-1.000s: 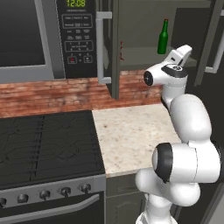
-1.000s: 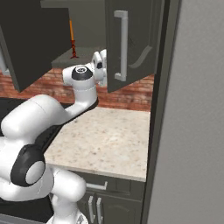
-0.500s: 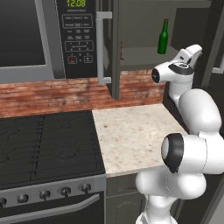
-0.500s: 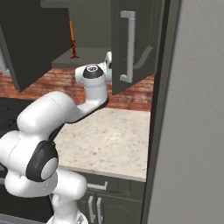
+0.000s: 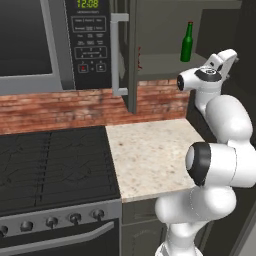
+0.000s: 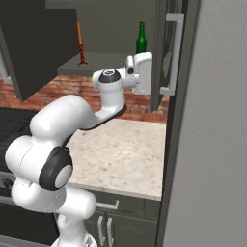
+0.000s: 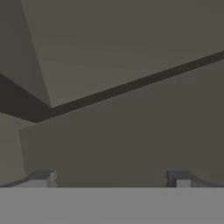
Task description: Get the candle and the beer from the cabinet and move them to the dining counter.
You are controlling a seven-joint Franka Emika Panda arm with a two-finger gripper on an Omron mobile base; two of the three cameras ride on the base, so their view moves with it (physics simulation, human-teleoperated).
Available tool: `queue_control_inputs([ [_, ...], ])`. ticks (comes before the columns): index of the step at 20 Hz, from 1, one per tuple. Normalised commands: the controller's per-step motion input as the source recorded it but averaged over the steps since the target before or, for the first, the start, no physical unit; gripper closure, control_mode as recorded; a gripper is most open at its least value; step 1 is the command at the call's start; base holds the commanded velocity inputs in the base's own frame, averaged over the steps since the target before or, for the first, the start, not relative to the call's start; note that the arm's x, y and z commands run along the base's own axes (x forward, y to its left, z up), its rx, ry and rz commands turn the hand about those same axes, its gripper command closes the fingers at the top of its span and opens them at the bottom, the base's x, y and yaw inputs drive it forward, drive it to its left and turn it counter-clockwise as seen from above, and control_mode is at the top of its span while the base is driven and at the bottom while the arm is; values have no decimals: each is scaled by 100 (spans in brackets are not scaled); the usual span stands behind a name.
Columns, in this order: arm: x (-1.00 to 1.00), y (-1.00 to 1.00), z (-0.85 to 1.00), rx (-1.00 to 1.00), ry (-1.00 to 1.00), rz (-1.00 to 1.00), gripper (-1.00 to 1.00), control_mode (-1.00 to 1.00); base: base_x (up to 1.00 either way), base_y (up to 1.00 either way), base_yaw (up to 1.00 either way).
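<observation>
Overhead, beer on cabinet shelf above wide-open, empty claw, candle leftward

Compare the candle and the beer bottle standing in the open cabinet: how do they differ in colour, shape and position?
The candle is a thin orange stick on a flared dark red holder; the beer is a dark green bottle with a narrow neck and red cap. The candle is far slimmer than the bottle. In the right base view the candle stands to the left, the beer to the right, nearer the arm. Both stand upright on the same cabinet shelf, untouched.
</observation>
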Motion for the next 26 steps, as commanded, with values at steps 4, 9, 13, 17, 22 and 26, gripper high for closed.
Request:
queue_control_inputs([
  [4, 0, -47, -1, 0, 2, -3, -100, -100, 0, 0, 0],
  [9, -5, -11, -14, 0, 3, 0, -100, -100, 0, 0, 0],
  [13, -31, 38, -8, 0, -8, 1, -100, -100, 0, 0, 0],
  [17, -40, 52, 0, 4, -24, 1, -100, -100, 0, 0, 0],
  [22, -25, 62, 0, 7, -33, 6, -100, -100, 0, 0, 0],
  [26, -7, 38, 0, 13, -38, 14, -100, -100, 0, 0, 0],
])
